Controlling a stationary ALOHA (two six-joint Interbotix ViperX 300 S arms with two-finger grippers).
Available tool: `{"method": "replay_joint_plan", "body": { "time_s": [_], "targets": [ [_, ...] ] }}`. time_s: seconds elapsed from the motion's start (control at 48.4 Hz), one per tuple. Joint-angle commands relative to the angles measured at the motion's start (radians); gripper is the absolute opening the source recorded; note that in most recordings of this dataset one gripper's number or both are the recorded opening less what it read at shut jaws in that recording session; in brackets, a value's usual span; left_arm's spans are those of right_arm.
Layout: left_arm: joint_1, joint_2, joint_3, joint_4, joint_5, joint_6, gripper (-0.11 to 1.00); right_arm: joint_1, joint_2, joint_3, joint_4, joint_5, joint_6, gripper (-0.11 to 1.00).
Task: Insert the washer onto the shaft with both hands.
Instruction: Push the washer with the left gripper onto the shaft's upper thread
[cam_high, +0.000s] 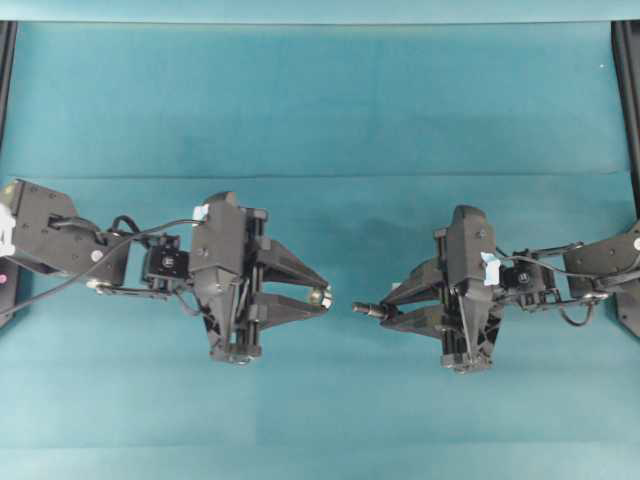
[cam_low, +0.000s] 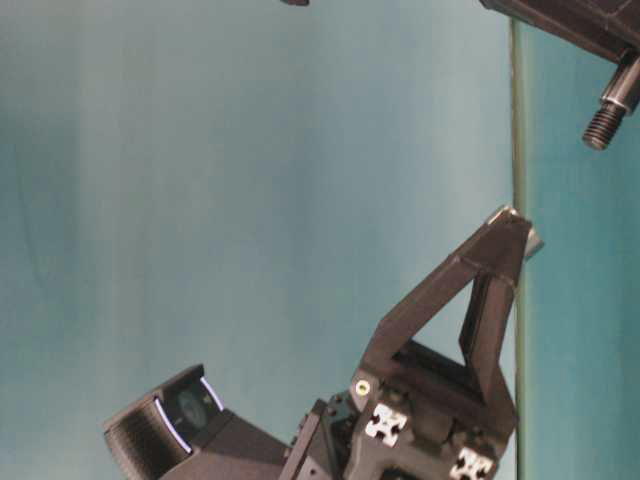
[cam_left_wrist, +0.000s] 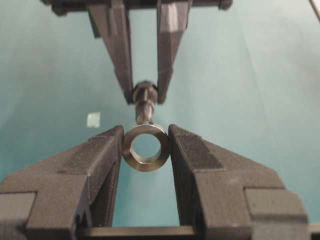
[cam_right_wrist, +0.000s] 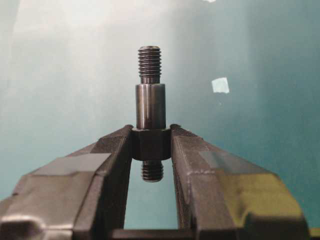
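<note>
Washer (cam_left_wrist: 146, 148) pinched in left gripper (cam_high: 325, 296) jaws; shaft (cam_right_wrist: 151, 114) pinched by its collar in right gripper (cam_high: 392, 308) jaws, threaded tip facing washer, just apart, above worktop (cam_high: 320, 120).

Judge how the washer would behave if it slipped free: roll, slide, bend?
The washer looks like thick, smooth metal, so probably rigid and heavy for its size. Its round rim touches the left gripper fingers at narrow spots, so it may twist or slip. Dropped, it would likely roll.
</note>
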Motion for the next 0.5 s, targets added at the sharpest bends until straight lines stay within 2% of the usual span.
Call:
{"method": "replay_joint_plan", "body": {
  "time_s": [0.0,0.475],
  "targets": [
    [-0.003,0.005,-0.023,0.003,-0.009,-0.002,0.35,0.003,-0.006,-0.014,0.002,-0.02,0.009,0.0],
    [-0.008,0.043,-0.061,0.003,-0.011,-0.002,0.35,0.0,0.0,-0.021,0.002,-0.06,0.009,0.0]
  ]
}}
